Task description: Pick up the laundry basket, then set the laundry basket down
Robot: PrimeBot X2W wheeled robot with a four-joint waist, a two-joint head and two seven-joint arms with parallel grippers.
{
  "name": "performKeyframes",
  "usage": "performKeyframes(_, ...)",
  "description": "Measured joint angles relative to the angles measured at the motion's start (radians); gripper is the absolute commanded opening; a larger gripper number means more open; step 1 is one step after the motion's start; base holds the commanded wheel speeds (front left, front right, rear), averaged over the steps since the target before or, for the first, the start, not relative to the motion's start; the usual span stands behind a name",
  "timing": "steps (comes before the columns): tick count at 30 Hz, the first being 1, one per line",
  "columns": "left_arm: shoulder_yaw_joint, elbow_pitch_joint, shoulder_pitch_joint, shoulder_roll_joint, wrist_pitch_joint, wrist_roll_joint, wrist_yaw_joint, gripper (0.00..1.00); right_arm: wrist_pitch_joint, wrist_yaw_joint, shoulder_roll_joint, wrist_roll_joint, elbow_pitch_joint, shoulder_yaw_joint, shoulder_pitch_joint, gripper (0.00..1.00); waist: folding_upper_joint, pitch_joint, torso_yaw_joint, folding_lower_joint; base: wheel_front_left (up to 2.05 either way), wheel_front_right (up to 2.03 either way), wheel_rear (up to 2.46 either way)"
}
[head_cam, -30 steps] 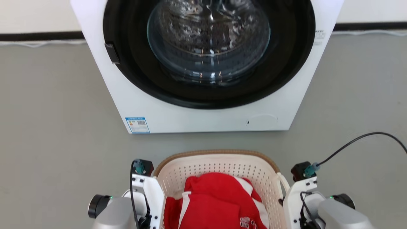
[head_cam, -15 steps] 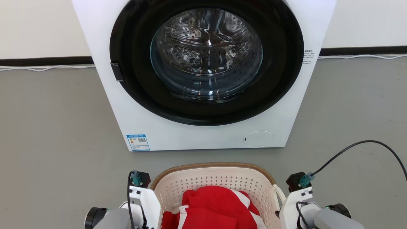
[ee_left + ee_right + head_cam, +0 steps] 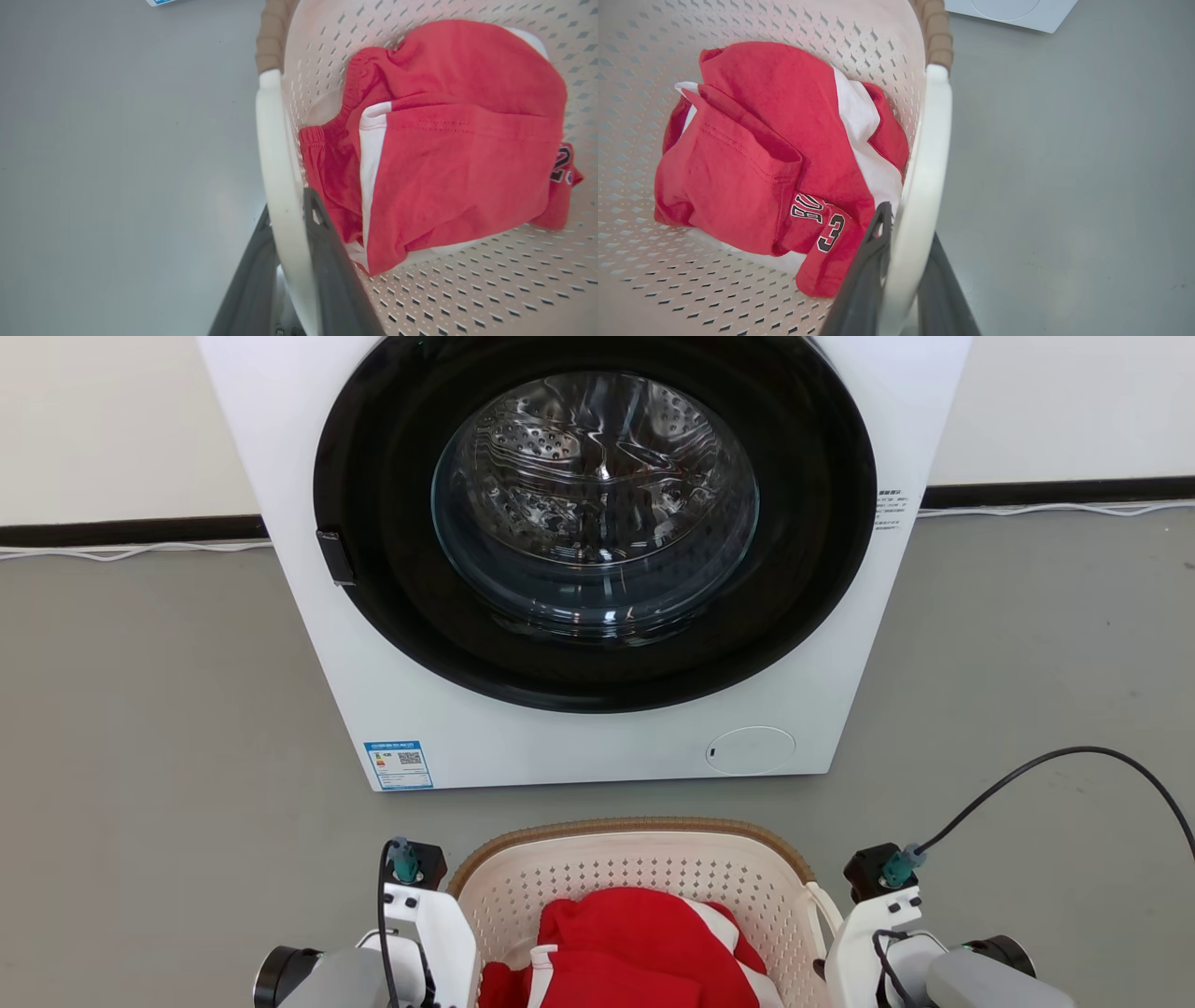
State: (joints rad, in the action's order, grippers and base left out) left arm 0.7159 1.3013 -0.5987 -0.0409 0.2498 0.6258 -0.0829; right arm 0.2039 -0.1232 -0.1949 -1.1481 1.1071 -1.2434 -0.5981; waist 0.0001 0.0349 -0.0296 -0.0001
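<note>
Cream laundry basket [image 3: 635, 825], one red garment [image 3: 635, 943], two handles [image 3: 275, 140] [image 3: 929, 140], two fingers [image 3: 331, 270] [image 3: 859, 289] pinching each

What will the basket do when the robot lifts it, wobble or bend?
It should probably stay level: the left gripper and right gripper each clamp a side handle. The laundry basket looks like stiff plastic, so it likely won't sag. Holding just red clothes, it's probably light.

White washing machine [image 3: 597, 541] on grey floor [image 3: 140, 728], blue label [image 3: 399, 764] on its front, crumpled red-and-white garment [image 3: 635, 952]
</note>
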Motion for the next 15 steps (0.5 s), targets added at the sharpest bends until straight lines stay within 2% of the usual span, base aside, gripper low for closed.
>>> performKeyframes(15,0.011,0.0,0.006,-0.004,0.006,0.007,-0.001,0.0,-0.002,0.0,0.0,-0.014,-0.007,-0.019,-0.002,0.0,0.0,-0.002,-0.007,0.0,0.0,0.0,0.0)
